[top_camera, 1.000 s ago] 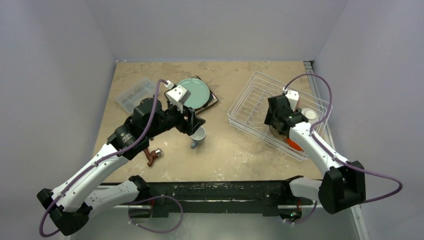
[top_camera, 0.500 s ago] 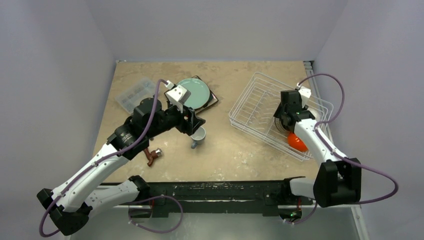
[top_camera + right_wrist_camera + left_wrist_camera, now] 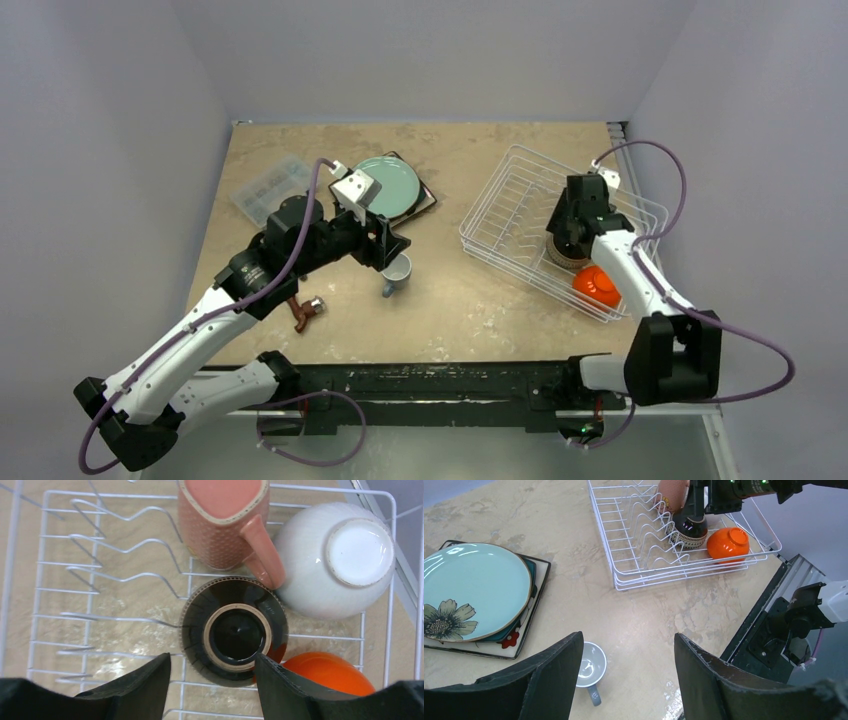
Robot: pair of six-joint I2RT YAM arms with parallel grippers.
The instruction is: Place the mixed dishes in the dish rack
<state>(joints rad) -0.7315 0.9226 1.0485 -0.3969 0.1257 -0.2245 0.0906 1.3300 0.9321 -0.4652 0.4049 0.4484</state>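
Observation:
The white wire dish rack (image 3: 500,185) stands at the right. In it are an upside-down dark brown bowl (image 3: 235,635), an orange bowl (image 3: 597,284), a white bowl (image 3: 345,560) and a pink mug (image 3: 222,520). My right gripper (image 3: 212,660) is open and empty just above the dark brown bowl. The pale blue mug (image 3: 397,270) stands upright on the table. My left gripper (image 3: 626,640) is open above it, the mug by its left finger. The round teal plate (image 3: 388,185) lies on the square flower-patterned plate (image 3: 526,635) at the back.
A clear plastic compartment box (image 3: 270,188) lies at the far left. A small tap lies near the left arm. The rack's upright tines (image 3: 644,525) fill its left half. A black rail (image 3: 430,380) runs along the near table edge.
My right wrist has swung back and to the right over the rack, so the orange bowl now shows fully. The left arm and the pale blue mug have not moved.

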